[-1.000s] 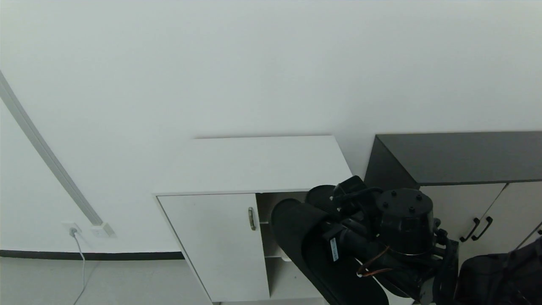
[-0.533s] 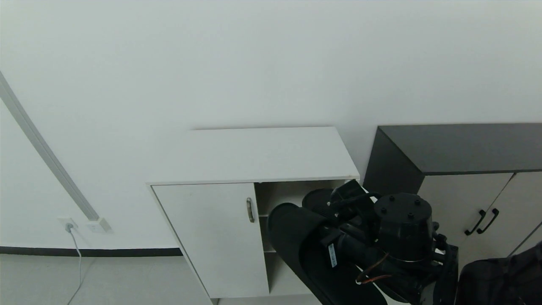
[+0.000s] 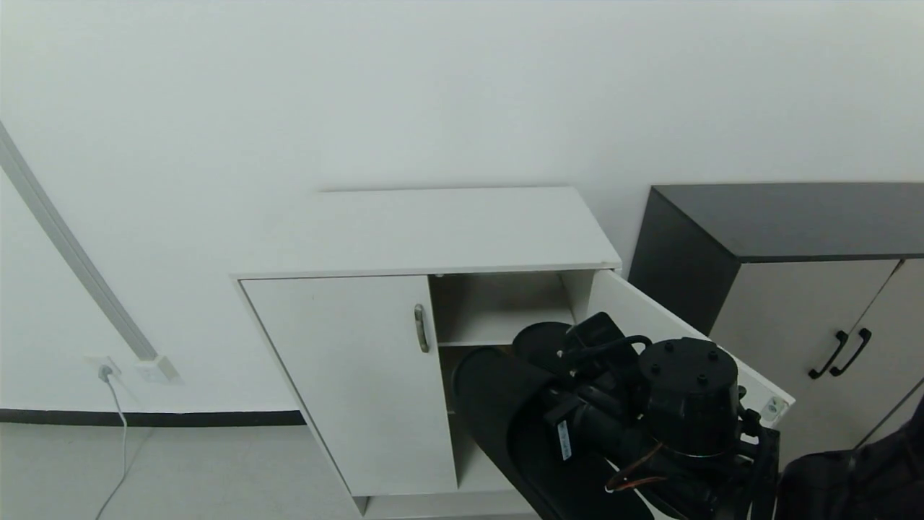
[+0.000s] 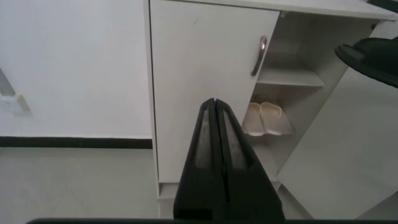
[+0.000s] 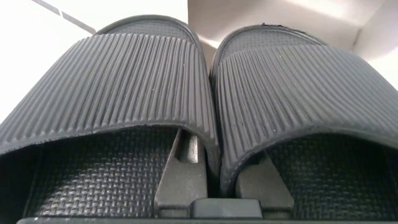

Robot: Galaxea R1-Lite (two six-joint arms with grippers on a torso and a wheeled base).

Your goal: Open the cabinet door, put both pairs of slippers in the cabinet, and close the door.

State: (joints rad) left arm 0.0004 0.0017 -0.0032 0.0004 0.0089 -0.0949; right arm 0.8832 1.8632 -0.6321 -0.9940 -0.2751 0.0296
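Head view. My right gripper [image 3: 561, 377] is clamped on the black slippers [image 3: 498, 404], held as a pair side by side, soles tilted, toes toward the cabinet [image 3: 447, 231]. They hang in front of its open right half, level with the space under the upper shelf [image 3: 498, 338]. Right door [image 3: 671, 336] swung out, standing just beside my right arm. Left door [image 3: 361, 375] shut, handle [image 3: 419, 328] at its inner edge. Dark cabinet [image 3: 794, 217] to the right, wall outlet [image 3: 106, 370] with a cable low on the left.

Left wrist view. My left gripper [image 4: 215, 146] has its fingers pressed together, holding nothing, touching nothing. It sits in front of the shut left door, well above the floor. Pale slippers [image 4: 267, 118] lie on a lower shelf inside the open half. One black toe pokes in beside the open side.

Right wrist view. Both ribbed straps close up. One finger [image 5: 181, 171] lies inside each slipper, pinching the two inner side walls between them. Cabinet interior just beyond the toes.
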